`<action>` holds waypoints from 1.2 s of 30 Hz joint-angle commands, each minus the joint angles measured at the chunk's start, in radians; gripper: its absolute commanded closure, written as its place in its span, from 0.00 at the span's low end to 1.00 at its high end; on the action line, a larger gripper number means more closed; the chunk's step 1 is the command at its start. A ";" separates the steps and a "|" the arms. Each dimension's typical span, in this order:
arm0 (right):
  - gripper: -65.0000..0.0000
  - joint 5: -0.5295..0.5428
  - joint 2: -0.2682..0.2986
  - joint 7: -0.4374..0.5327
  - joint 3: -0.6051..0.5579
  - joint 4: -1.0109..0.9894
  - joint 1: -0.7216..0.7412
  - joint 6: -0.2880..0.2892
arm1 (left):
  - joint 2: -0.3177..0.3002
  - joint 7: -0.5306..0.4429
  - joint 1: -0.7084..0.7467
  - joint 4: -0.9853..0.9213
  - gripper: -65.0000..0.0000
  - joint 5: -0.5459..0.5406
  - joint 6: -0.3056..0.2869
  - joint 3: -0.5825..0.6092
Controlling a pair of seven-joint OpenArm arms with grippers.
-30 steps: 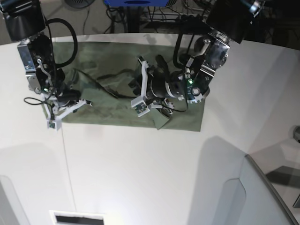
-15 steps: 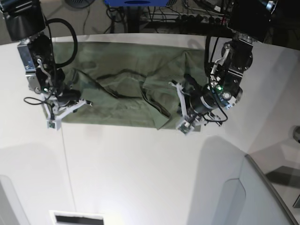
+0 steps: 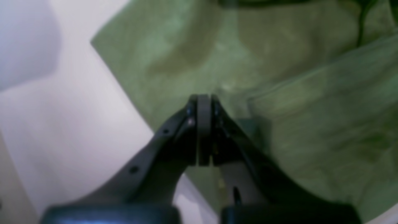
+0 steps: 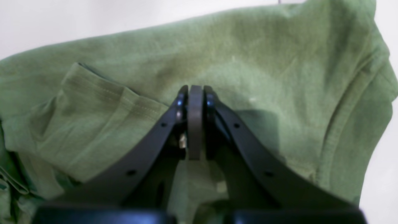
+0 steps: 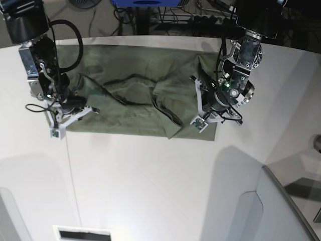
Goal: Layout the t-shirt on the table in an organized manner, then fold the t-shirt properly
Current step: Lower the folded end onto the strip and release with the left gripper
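Note:
The olive-green t-shirt [image 5: 125, 108] lies spread across the far part of the white table [image 5: 150, 175], with a raised fold and creases near its middle. My left gripper [image 5: 197, 108] is shut above the shirt's right part. In the left wrist view its tips [image 3: 203, 99] meet over the t-shirt [image 3: 295, 93] near an edge, and no cloth shows between them. My right gripper [image 5: 67, 120] sits shut at the shirt's near left corner. In the right wrist view its tips [image 4: 195, 90] rest against the t-shirt [image 4: 264, 56] beside a hemmed sleeve.
A grey translucent panel [image 5: 281, 211] stands at the near right. A thin dark seam [image 5: 72, 186] runs down the tabletop. Cables and a blue object [image 5: 145, 2] lie beyond the far edge. A dark slot [image 5: 83, 234] sits at the near edge.
My left gripper travelled from the shirt's middle to its right part and went from open to shut. The cloth it left behind lies in a fold. The right arm stayed put.

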 commanded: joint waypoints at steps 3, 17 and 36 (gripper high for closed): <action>0.98 0.005 0.008 0.019 0.007 0.012 0.018 0.006 | 0.015 -0.017 0.001 0.022 1.00 -0.033 -0.001 -0.003; 0.98 0.005 0.008 0.019 0.007 0.012 0.019 0.006 | -0.022 -0.011 0.041 0.052 1.00 -0.303 -0.001 0.019; 0.98 0.005 0.008 0.019 0.007 0.012 0.021 0.006 | -0.023 -0.011 0.055 0.113 1.00 -0.306 -0.001 0.230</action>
